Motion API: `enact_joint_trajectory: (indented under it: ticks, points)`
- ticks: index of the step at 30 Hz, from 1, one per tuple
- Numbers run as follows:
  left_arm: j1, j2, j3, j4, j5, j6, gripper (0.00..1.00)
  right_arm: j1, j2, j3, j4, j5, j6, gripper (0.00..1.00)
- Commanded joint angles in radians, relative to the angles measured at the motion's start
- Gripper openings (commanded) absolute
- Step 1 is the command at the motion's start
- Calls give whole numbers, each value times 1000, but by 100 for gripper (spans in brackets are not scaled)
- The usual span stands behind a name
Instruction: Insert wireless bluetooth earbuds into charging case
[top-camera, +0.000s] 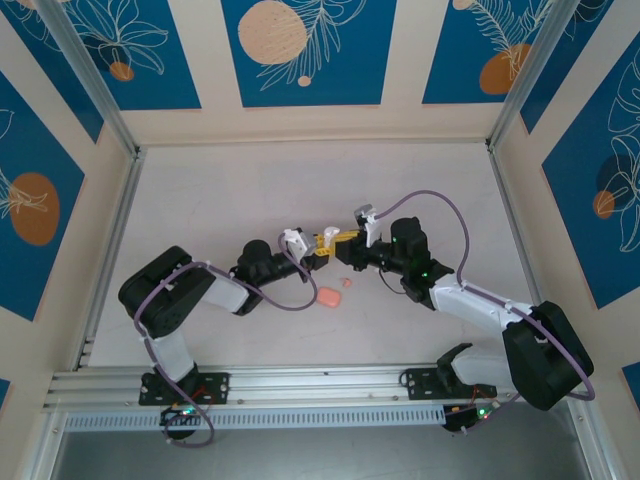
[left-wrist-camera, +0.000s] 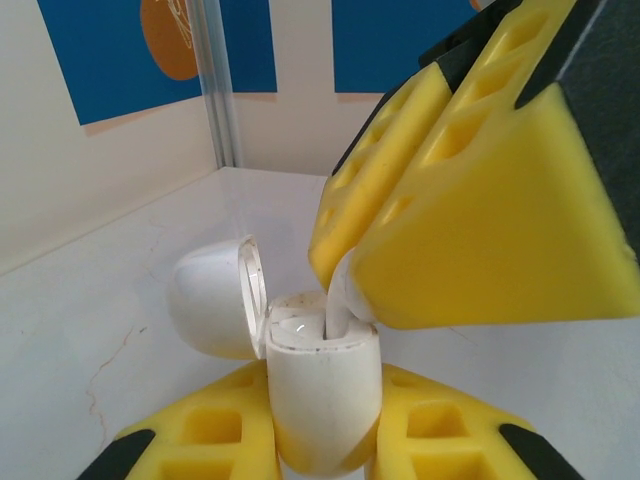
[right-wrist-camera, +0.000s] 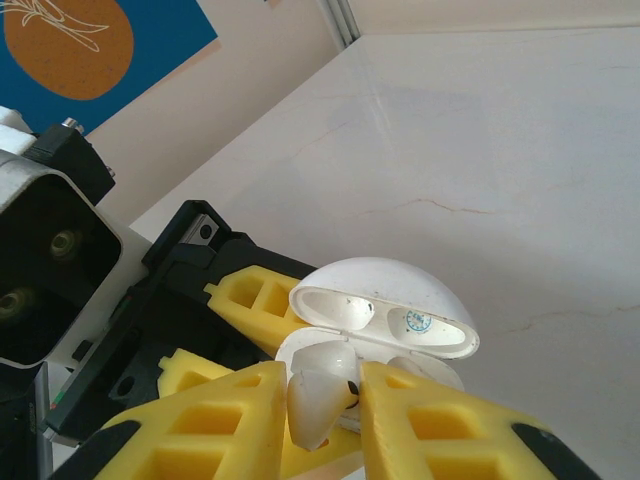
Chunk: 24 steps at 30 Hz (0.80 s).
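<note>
The charging case (left-wrist-camera: 325, 395) is a white rounded box standing upright between the yellow fingers of my left gripper (left-wrist-camera: 325, 440), which is shut on it. Its lid (left-wrist-camera: 215, 298) is swung open to the left. My right gripper (right-wrist-camera: 322, 400) is shut on a white earbud (right-wrist-camera: 318, 398), tip down at the case's open top (right-wrist-camera: 330, 350), under the open lid (right-wrist-camera: 385, 300). In the left wrist view the earbud (left-wrist-camera: 340, 300) reaches into the case's right slot. In the top view both grippers meet at mid-table, left (top-camera: 320, 246) and right (top-camera: 334, 238).
On the table just in front of the grippers lie a salmon-pink rounded piece (top-camera: 330, 297) and a smaller pink nub (top-camera: 346, 282). Aluminium rails and patterned walls (top-camera: 300, 60) border the white table (top-camera: 250, 180).
</note>
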<state>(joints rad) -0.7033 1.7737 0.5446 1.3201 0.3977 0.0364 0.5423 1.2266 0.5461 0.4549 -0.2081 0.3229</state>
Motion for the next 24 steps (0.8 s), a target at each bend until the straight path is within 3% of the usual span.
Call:
enact_joint_trajectory:
  ticks: [1, 24]
  points:
    - [-9, -39, 11, 87, -10, 12, 19, 11, -1, 9, -53, 13, 18, 28]
    - [-13, -25, -2, 87, -23, 31, 20, -21, -2, 40, -43, -43, 71, 50]
